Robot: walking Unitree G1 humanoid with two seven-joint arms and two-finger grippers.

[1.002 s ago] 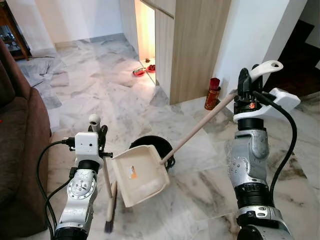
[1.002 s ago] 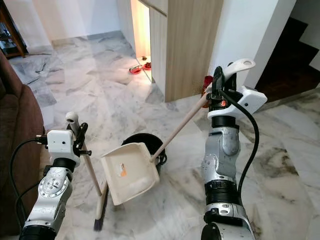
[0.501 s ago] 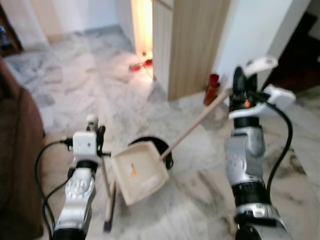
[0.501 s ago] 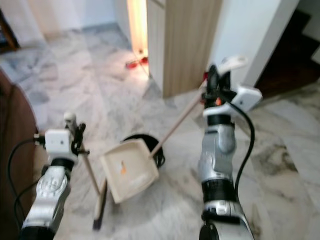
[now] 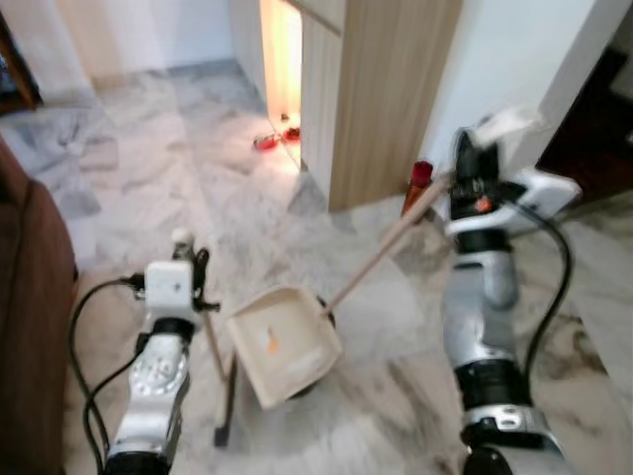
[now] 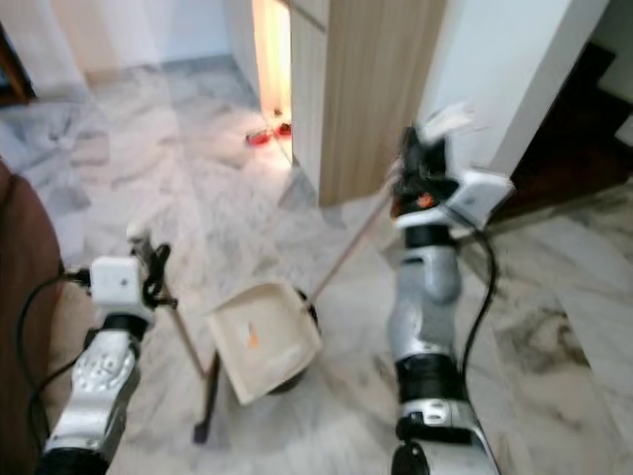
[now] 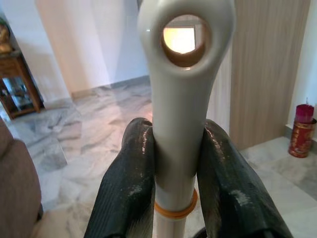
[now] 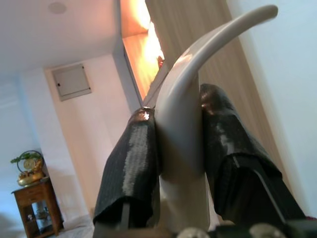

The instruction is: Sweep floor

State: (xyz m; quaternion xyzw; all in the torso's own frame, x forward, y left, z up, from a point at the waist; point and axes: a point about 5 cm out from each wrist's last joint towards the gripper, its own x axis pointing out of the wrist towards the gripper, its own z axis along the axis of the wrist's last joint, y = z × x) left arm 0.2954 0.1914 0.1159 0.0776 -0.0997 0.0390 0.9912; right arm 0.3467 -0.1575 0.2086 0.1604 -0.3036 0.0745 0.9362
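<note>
My left gripper is shut on the white top of a broom handle; the wooden shaft slants down to the broom's dark bristles on the marble floor. My right gripper is shut on the curved white grip of a long-handled dustpan. Its wooden pole runs down and left to the cream dustpan tray, which holds an orange scrap and hangs tilted over a black bin.
A brown sofa fills the left edge. A wooden cabinet with a lit gap stands ahead, red slippers beside it. A red tin sits at the cabinet's corner. A dark doorway opens at the right.
The camera has shifted and the picture is blurred. Both grippers keep their holds. The dustpan tray now covers more of the black bin than a second ago.
</note>
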